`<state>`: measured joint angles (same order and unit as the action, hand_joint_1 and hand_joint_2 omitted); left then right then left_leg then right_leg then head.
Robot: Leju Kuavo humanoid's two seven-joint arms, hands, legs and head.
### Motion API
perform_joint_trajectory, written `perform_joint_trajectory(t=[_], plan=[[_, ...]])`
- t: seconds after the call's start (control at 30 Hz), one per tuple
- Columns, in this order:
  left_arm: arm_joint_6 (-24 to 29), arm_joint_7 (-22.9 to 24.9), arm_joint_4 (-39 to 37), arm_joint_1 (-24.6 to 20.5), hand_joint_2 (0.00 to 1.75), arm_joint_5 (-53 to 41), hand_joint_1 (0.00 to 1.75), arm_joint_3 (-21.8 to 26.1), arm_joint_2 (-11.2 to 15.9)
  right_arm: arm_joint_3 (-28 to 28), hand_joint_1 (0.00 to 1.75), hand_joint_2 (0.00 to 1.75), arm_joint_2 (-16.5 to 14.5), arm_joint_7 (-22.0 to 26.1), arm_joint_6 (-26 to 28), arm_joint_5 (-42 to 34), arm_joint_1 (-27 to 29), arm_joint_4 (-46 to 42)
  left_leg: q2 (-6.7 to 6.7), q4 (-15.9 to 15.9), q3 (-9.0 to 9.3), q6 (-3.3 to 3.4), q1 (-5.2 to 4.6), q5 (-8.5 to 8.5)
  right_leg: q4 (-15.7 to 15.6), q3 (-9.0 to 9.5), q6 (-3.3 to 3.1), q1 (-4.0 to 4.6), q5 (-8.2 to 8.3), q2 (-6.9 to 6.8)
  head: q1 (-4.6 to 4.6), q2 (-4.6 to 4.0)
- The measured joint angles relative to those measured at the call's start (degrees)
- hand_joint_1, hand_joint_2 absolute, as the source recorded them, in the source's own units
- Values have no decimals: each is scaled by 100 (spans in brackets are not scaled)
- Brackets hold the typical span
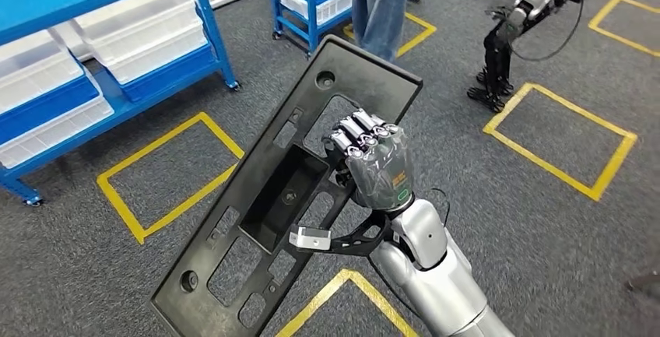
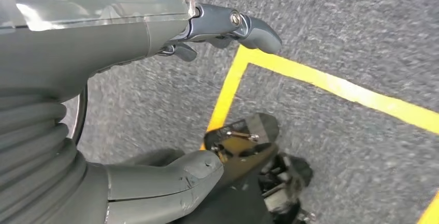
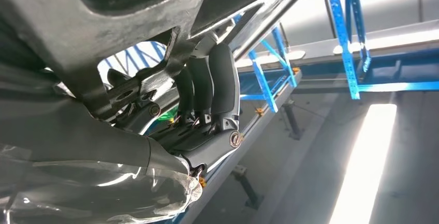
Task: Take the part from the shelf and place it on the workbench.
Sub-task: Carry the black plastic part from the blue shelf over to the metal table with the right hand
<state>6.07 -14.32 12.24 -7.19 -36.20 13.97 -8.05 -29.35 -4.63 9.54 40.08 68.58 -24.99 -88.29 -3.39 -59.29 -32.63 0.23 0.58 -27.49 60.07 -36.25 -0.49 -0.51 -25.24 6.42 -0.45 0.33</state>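
Right robot hand (image 1: 372, 162) grips the part (image 1: 265, 197), a long flat black plastic panel with cutouts, fingers (image 3: 220, 87) curled through one opening near its middle. Part is held up in the air, tilted, above grey carpet floor (image 1: 545, 220) with yellow tape squares (image 1: 167, 173). Left robot hand (image 2: 155, 105) hangs over the carpet, thumb and fingers apart, nothing in it. Blue shelf (image 1: 117, 57) with white bins (image 1: 132, 33) stands well apart from the part. A person (image 1: 383, 2) in jeans stands beyond, by another blue shelf.
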Motion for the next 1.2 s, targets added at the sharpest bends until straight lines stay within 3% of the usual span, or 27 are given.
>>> perform_joint_trajectory(t=[0.03, 0.07, 0.13, 0.2, 0.27, 0.3, 0.33, 0.4, 0.47, 0.53, 0.57, 0.63, 0.7, 0.73, 0.77, 0.8, 0.87, 0.93, 1.0, 1.07, 1.13, 1.2], plan=[[1, 2, 0, -3, 175, -2, 0, 2, 2, 1, 175, 175, 2, 0, 1, 2, 3, -4, 51, 32, 8, 29, 2, 18, -13, -21, 43, -7, 22, 51, 0, 0], [1, 3, 0, -7, 175, -7, 0, 4, 3, 2, 175, 175, 4, 0, 1, 4, 5, -9, 114, 73, 16, 67, 7, 47, -2, -40, 73, -5, 10, 14, 1, 0], [1, 4, 0, -23, 175, -23, 0, 7, 2, 5, 175, 175, 10, 1, 1, 4, -4, -21, 241, 156, 30, 147, 22, 107, 247, -161, 121, 15, -183, -237, 8, 0], [1, 5, 0, -15, 175, -36, 0, 12, 4, 7, 175, 175, 14, 0, 1, -1, -10, -27, 375, 170, 25, 181, 6, 122, 889, -443, 152, 10, -553, -515, 15, 0], [-1, 8, 0, 8, 175, -43, 0, 21, 9, 7, 175, 175, 19, -1, 1, -5, -5, -26, 524, 161, 8, 187, -2, 117, 1419, -679, 174, -10, -737, -596, 15, 0], [-2, 9, 0, 11, 175, -50, 0, 24, 10, 8, 175, 175, 23, -1, 1, -5, -2, -26, 597, 154, 1, 183, -1, 112, 1413, -663, 180, -18, -672, -620, 16, 0], [-3, 9, 0, 6, 175, -62, 0, 26, 8, 8, 175, 175, 26, -1, 1, -5, -3, -26, 664, 141, -2, 175, 0, 102, 1198, -538, 181, -24, -521, -660, 16, 0], [-6, 9, 0, -12, 175, -89, 0, 26, 2, 9, 175, 175, 28, -4, 1, -5, -16, -27, 777, 97, -3, 131, -13, 62, 464, -130, 164, 0, -217, -889, 17, 0], [-8, 9, 0, -25, 175, -107, 0, 27, -1, 8, 175, 175, 29, -14, 1, 0, -32, -29, 870, 60, 2, 71, -43, 21, 41, 78, 104, 34, -132, -1039, 14, 0], [-8, 10, 0, -30, 175, -115, 0, 27, -2, 8, 175, 175, 30, -28, 1, 11, -37, -32, 982, 58, 23, 19, -56, 1, 9, 65, 34, 49, -137, -934, 11, 0], [-8, 10, 0, -37, 175, -117, 0, 27, -3, 9, 175, 175, 31, -33, 1, 16, -38, -36, 968, 40, 29, -15, -43, -28, 0, 63, 5, 44, -126, -870, 12, 0], [-7, 7, 0, -52, 175, -126, 0, 26, -3, 9, 175, 175, 30, -47, 1, 22, -52, -42, 744, -210, -59, -73, -13, -231, -21, 68, -56, 24, -101, -742, 8, 0], [-4, 4, 0, -47, 175, -134, 0, 26, -3, 9, 175, 175, 29, -61, 0, 23, -66, -43, 476, -868, -353, -97, 0, -586, -23, 71, -94, 20, -90, -611, 6, 0], [-3, 4, 0, -36, 175, -134, 0, 26, -3, 9, 175, 175, 29, -64, -1, 23, -67, -42, 428, -1230, -528, -94, 0, -719, -19, 70, -103, 30, -88, -536, 6, 0], [-2, 4, 0, -26, 175, -133, 0, 26, -3, 9, 175, 175, 30, -67, -1, 24, -66, -40, 406, -1471, -655, -82, -1, -758, -13, 71, -106, 43, -88, -455, 6, 0], [-1, 4, 0, -21, 175, -129, 0, 26, -3, 9, 175, 175, 31, -68, -2, 25, -65, -39, 391, -1521, -701, -60, -3, -688, -5, 72, -107, 55, -88, -372, 6, 0], [-1, 4, 0, -24, 175, -122, 0, 27, -3, 9, 175, 175, 31, -68, -2, 26, -66, -39, 298, -998, -508, 16, -15, -284, 7, 78, -107, 69, -88, -215, 7, 0], [0, 2, 0, -24, 175, -121, 0, 32, 4, 9, 175, 175, 31, -68, -2, 27, -68, -39, 13, -313, -221, 111, -22, 27, 10, 69, -91, 57, -81, -80, 9, 0], [3, 0, 0, -25, 175, -122, 0, 36, 12, 8, 175, 175, 32, -68, -1, 27, -65, -35, -155, -31, -97, 159, -38, 72, 4, 29, -42, 12, -54, 36, 7, 0], [4, -2, 0, -37, 175, -122, 0, 37, 7, 8, 175, 175, 33, -69, 1, 27, -63, -35, -53, 71, -56, 166, -36, 97, -25, 0, 30, -7, -20, 140, 4, 0], [6, -6, 0, -50, 175, -122, 0, 38, -1, 9, 175, 175, 38, -69, 2, 27, -74, -42, 93, 204, -1, 188, -3, 154, 88, -57, 91, 29, -123, -42, 11, 0], [8, -11, 0, -48, 175, -122, 0, 39, -9, 9, 175, 175, 43, -72, 1, 26, -90, -44, 250, 272, 30, 206, 2, 188, 606, -291, 134, 45, -442, -402, 23, 0]])
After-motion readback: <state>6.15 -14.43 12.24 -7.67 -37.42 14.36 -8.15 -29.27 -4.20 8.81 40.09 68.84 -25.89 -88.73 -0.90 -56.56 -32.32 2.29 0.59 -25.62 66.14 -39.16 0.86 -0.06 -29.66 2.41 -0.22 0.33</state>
